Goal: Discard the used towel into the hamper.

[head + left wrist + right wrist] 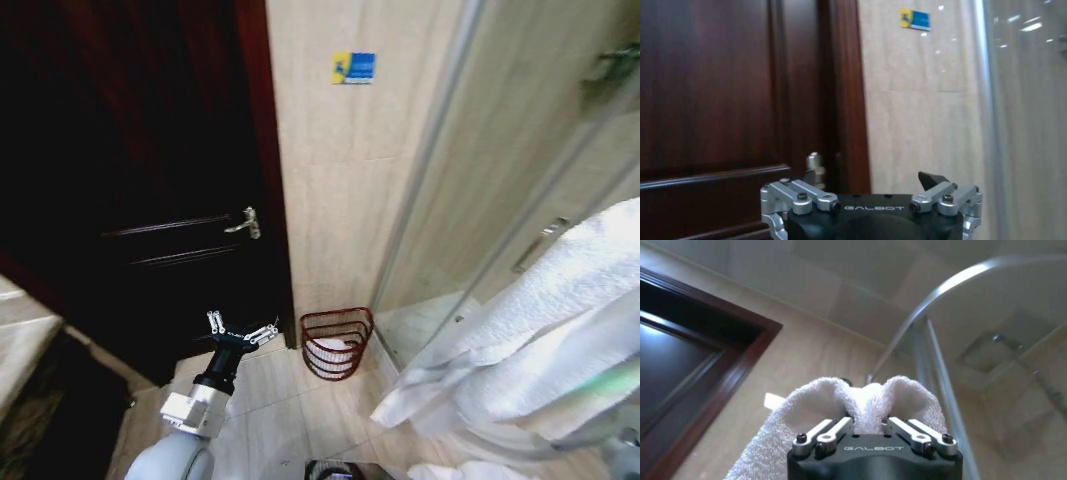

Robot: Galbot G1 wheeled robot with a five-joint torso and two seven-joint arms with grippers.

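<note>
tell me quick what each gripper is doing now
Left gripper: open, empty, held out toward the door.
Right gripper: shut on the white towel.

Bathroom: glass shower enclosure [470,190], tiled wall [340,180].

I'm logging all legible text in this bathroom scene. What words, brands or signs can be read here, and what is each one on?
"GALBOT": on the body of the left tool.
"GALBOT": on the body of the right tool, which is shut on the towel.
Blue and yellow sticker on the tiled wall: print too small and blurred to read.
Nothing readable on the hamper or the door.
</note>
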